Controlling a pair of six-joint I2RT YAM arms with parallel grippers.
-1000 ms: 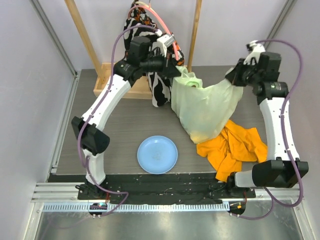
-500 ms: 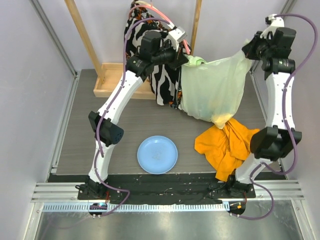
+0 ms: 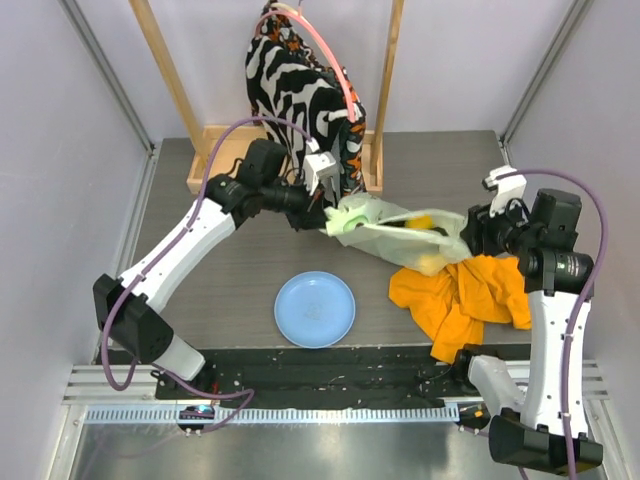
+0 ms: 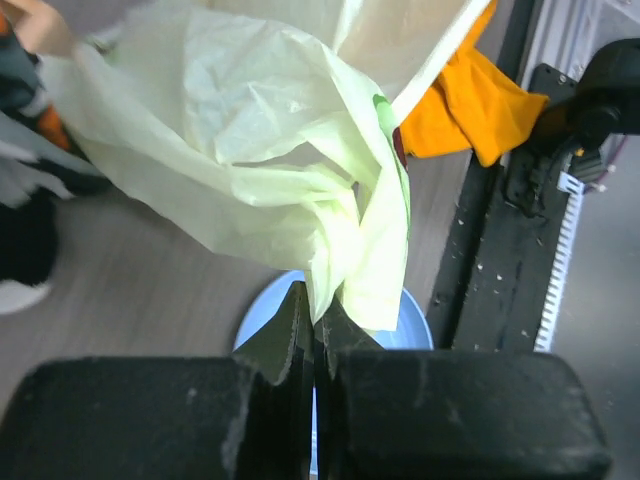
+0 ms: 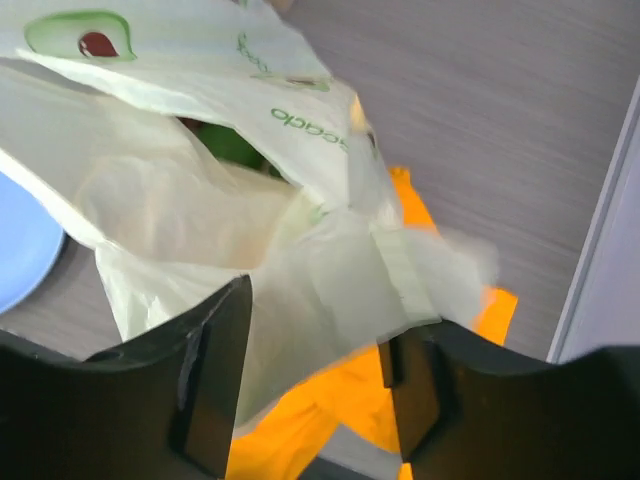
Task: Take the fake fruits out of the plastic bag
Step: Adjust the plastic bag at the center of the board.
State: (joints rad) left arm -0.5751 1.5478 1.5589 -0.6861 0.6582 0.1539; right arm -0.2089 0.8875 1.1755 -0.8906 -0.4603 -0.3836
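Note:
The pale yellow-green plastic bag (image 3: 400, 232) lies slumped across the table, between the two arms. My left gripper (image 3: 333, 222) is shut on a bunched edge of the bag (image 4: 250, 150), pinched at its tips (image 4: 318, 312). My right gripper (image 3: 468, 232) stands open at the bag's right end. A loose corner of the bag (image 5: 330, 270) hangs between its spread fingers (image 5: 215, 370) without being pinched. Of the fake fruits, a yellow one (image 3: 426, 220) shows through the film. A dark green one (image 5: 232, 146) shows inside the bag in the right wrist view. Any others are hidden.
A light blue plate (image 3: 315, 309) sits at the near middle, below the left gripper. An orange cloth (image 3: 465, 295) lies crumpled under the bag's right end. A zebra-patterned garment (image 3: 300, 90) hangs on a wooden frame (image 3: 215, 160) at the back.
Both arms have come down from a raised hold, and the hanging bag now lies low over the table. The right gripper has opened and let go of its end.

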